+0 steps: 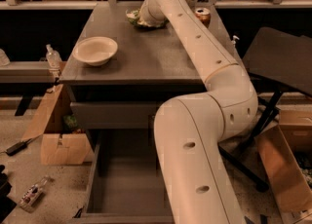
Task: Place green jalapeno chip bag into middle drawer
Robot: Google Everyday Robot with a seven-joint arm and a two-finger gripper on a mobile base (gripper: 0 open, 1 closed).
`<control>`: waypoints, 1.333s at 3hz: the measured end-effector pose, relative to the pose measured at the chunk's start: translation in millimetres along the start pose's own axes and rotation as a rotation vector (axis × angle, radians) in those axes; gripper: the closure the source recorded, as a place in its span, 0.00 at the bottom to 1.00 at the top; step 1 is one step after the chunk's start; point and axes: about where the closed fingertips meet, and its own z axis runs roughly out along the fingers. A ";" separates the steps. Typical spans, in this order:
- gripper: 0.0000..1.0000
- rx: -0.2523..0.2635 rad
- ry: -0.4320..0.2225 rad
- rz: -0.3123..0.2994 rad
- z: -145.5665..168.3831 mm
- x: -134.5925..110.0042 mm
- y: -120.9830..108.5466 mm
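Observation:
The green jalapeno chip bag (133, 16) lies crinkled on the grey cabinet top (146, 57), at its far edge. My gripper (144, 17) is at the end of the long white arm, down on the bag's right side and mostly hidden behind the wrist. I cannot tell whether it holds the bag. The middle drawer (97, 189) is pulled out wide at the bottom of the view, and the part of its floor that shows is bare and grey. The arm's big lower link covers its right half.
A cream bowl (95, 50) sits on the left of the cabinet top. A tan-orange can (202, 15) stands at the far right. A closed drawer front (109, 115) is above the open one. Cardboard boxes (53, 140) stand left, a black chair (280, 62) right.

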 end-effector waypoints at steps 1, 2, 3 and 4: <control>1.00 0.000 0.000 0.000 0.0 -0.1 0.0; 1.00 -0.006 0.013 -0.022 -1.3 -4.8 -2.9; 1.00 0.014 0.059 -0.107 -38.6 -19.6 -34.0; 1.00 0.034 0.123 -0.168 -95.8 -27.7 -66.9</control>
